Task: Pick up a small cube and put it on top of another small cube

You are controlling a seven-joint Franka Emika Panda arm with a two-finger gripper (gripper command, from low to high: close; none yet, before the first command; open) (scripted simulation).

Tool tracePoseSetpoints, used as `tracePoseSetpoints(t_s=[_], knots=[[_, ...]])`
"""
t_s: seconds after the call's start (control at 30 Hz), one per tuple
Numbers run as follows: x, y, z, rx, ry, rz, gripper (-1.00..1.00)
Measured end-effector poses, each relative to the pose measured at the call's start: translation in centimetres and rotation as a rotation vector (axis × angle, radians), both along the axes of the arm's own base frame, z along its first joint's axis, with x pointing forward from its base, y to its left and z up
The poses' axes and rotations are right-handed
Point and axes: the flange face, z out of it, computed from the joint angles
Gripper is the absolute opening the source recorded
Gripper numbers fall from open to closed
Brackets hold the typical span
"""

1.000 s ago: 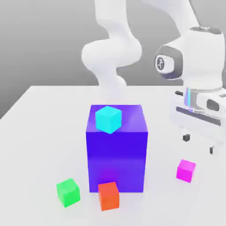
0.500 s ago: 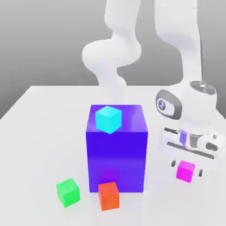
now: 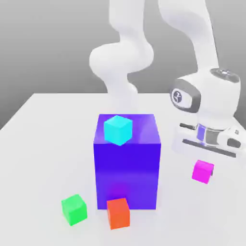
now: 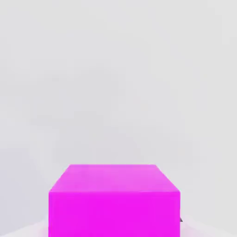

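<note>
pickup was done: your hand [image 3: 203, 166] had shut on the small glossy magenta cube [image 3: 202, 171]; stacking onto the small green cube [image 3: 74, 209] remained.

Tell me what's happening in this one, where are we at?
The arm's tool is shut on the magenta cube, at the exterior view's right of the big blue-purple block. The green cube, where it should end up, sits bare on the table near the block's other side, beside a red-orange cube. A cyan cube rests on top of the block. Stacking not yet done.
</note>
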Motion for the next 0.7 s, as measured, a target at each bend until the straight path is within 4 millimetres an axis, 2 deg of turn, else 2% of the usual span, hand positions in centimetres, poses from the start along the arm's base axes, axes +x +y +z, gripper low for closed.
tracePoseSetpoints(t_s=[0.2, 0.43, 0.53, 0.7], knots=[[5.1, -2.8, 5.5, -0.098, -0.086, 0.105, -1.0], [10.0, -8.5, 11.8, -0.239, -0.174, 0.167, -1.0], [10.9, -11.6, 12.5, -0.245, -0.171, 0.147, -1.0], [11.5, -17.0, 12.2, -0.219, -0.144, 0.092, -1.0]])
